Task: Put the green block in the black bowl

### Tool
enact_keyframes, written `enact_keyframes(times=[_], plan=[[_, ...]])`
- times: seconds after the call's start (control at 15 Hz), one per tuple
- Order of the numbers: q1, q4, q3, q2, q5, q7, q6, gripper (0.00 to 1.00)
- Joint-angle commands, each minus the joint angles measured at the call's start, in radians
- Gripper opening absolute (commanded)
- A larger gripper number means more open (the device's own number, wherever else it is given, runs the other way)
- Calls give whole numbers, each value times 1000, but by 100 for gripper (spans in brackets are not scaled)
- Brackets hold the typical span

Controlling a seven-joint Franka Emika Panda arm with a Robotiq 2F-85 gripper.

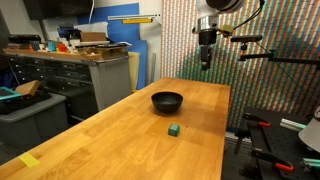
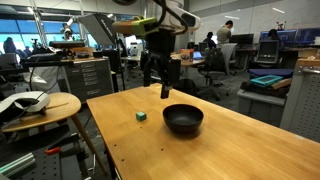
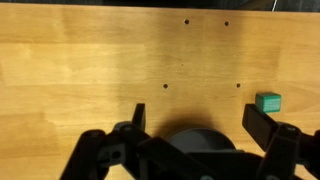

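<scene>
The green block (image 1: 174, 129) is a tiny cube lying on the wooden table, a short way in front of the black bowl (image 1: 167, 101). Both show in both exterior views, block (image 2: 141, 116) left of the bowl (image 2: 183, 119) in the second. My gripper (image 2: 160, 82) hangs high above the table's far part, behind the bowl, open and empty; it also shows in an exterior view (image 1: 206, 55). In the wrist view the open fingers (image 3: 198, 122) frame the bowl (image 3: 205, 138) below, and the block (image 3: 267, 102) lies at the right, just past the right finger.
The wooden table (image 1: 120, 135) has screw holes in its top. A cabinet with clutter (image 1: 70, 70) and a blue panel (image 1: 135, 50) stand beyond one edge. A round side table (image 2: 40, 105) and office desks (image 2: 270, 80) surround it.
</scene>
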Motion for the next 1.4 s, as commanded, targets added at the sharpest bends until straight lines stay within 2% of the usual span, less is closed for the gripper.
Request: enact_keyframes(times=[0.0,0.2,0.33,0.73,1.33], plan=[[7,-5,44,60,3,35,118,100],[17,-17,76,102,44,58,244,100],[26,-13,97,136,75,65,278,100],[58,4,170,224,172,67,298,100],[119,53,263,386,147,160,351,100]])
